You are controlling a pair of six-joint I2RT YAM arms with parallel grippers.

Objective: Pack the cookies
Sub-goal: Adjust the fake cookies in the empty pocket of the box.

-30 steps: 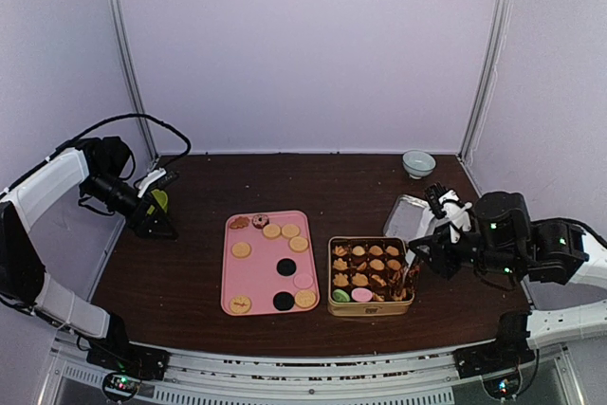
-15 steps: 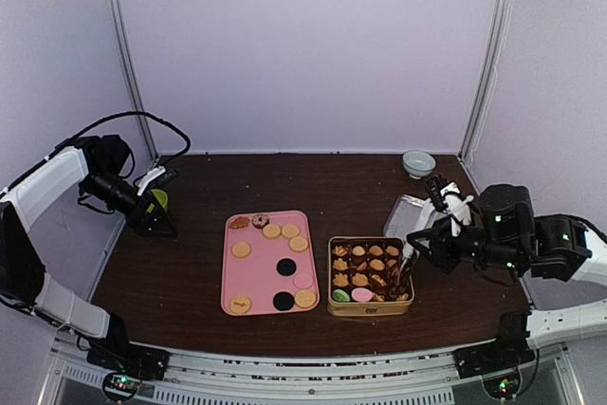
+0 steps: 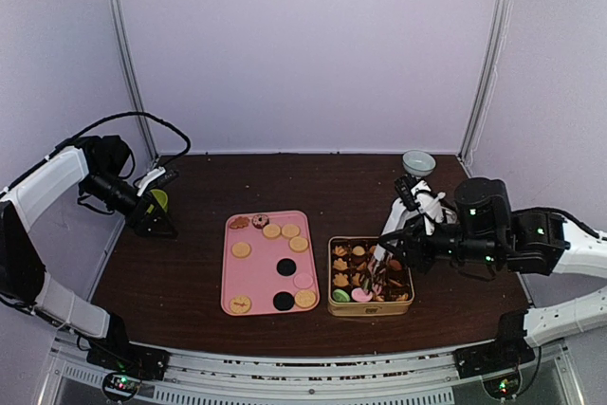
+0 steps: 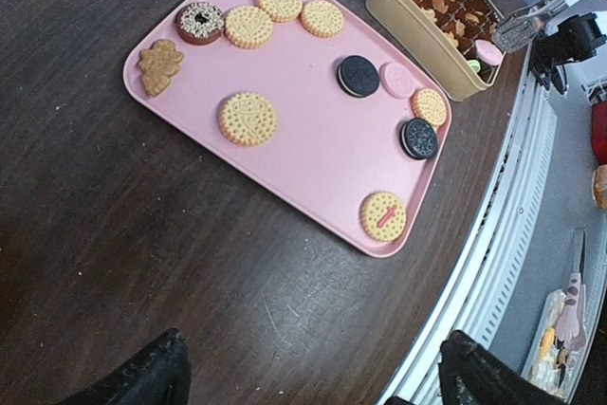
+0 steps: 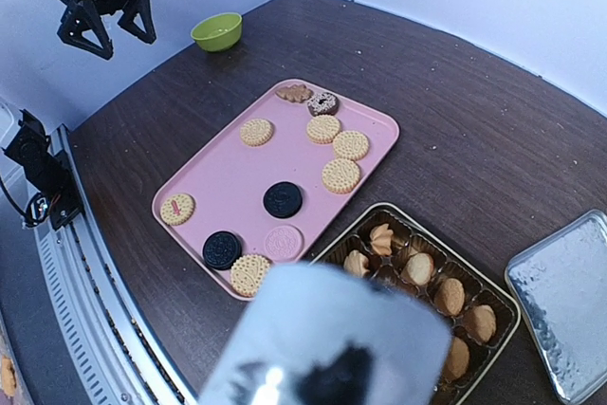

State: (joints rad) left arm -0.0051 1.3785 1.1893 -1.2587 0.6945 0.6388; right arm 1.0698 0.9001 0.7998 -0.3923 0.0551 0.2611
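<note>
Dark wood-grain table (image 3: 199,263) is noted, bearing a smooth pink tray (image 4: 285,130) beside a gold, partitioned tin (image 3: 370,308). The left gripper (image 4: 308,381) is held wide open, empty, well apart from both. The right gripper (image 3: 414,208) is clamped on metal tongs (image 3: 379,258), tips over the tin. 11 cookies (image 4: 248,119) lie on the tray; others sit in the tin. They are judged light, stiff and brittle; gentle edge-to-edge pinching is advised.

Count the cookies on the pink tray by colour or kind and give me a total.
Tan round cookies: 6
Black sandwich cookies: 2
Pink cookie: 1
Chocolate sprinkled ring cookie: 1
Brown flower-shaped cookie: 1
Total on the pink tray: 11
</note>
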